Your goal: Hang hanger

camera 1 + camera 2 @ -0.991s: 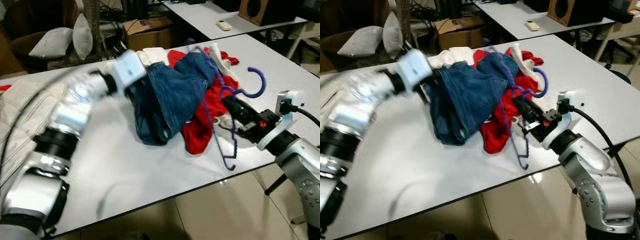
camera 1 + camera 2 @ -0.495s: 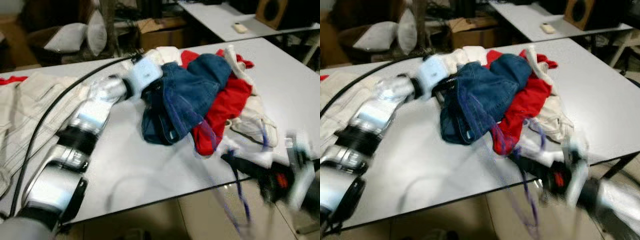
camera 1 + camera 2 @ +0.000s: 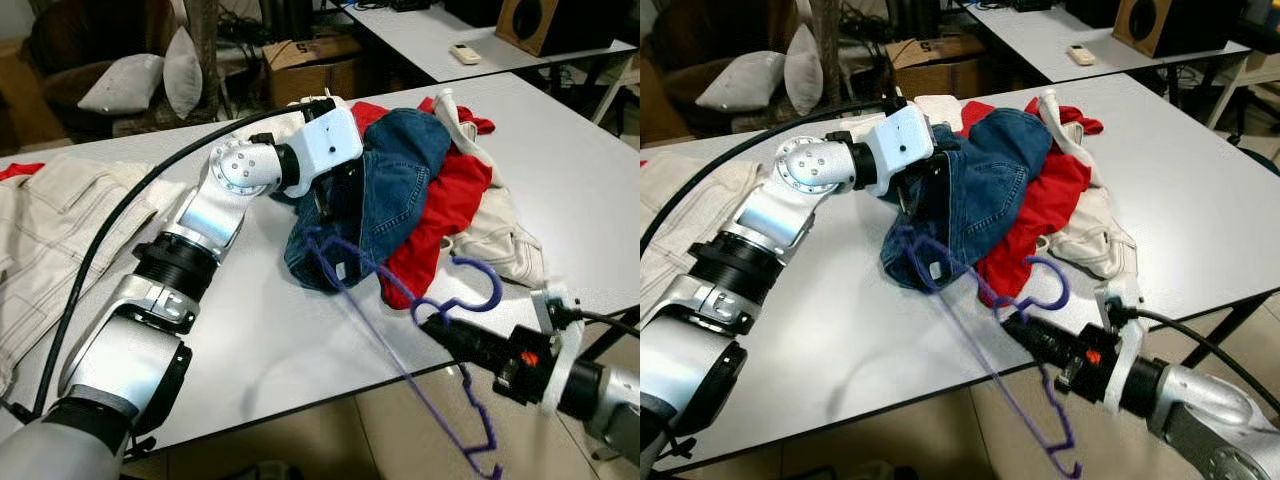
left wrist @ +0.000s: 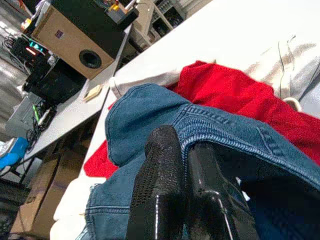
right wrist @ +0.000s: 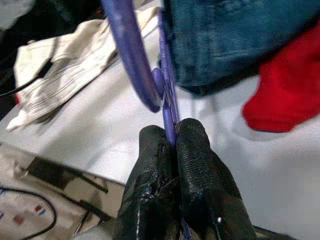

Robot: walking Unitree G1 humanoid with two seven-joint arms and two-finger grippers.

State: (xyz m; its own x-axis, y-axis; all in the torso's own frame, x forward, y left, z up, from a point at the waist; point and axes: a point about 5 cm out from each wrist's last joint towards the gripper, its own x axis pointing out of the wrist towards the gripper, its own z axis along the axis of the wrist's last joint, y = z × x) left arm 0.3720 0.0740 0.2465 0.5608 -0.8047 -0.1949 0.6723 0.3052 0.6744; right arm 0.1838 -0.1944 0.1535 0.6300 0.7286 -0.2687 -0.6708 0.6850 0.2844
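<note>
A purple hanger [image 3: 398,340] hangs tilted over the table's front edge, its hook [image 3: 482,291] pointing up and its far tip by the jeans. My right gripper [image 3: 437,327] is shut on it just below the hook; the right wrist view shows both fingers [image 5: 195,150] pinching the purple wire [image 5: 168,100]. Blue jeans [image 3: 385,190] lie heaped mid-table. My left gripper [image 3: 333,200] reaches into their left side, and in the left wrist view its fingers [image 4: 160,165] stand together with the denim hem [image 4: 225,130] caught between them.
A red garment [image 3: 455,195] and a cream one [image 3: 500,240] lie under and right of the jeans. Beige clothing [image 3: 50,220] covers the white table's [image 3: 250,330] left end. Behind stand a cardboard box [image 3: 310,60], pillows [image 3: 120,85], and a second table with a speaker [image 3: 545,20].
My right gripper has moved the hanger from above the clothes pile toward the front edge. The left gripper has moved in onto the jeans. The camera shifted too.
</note>
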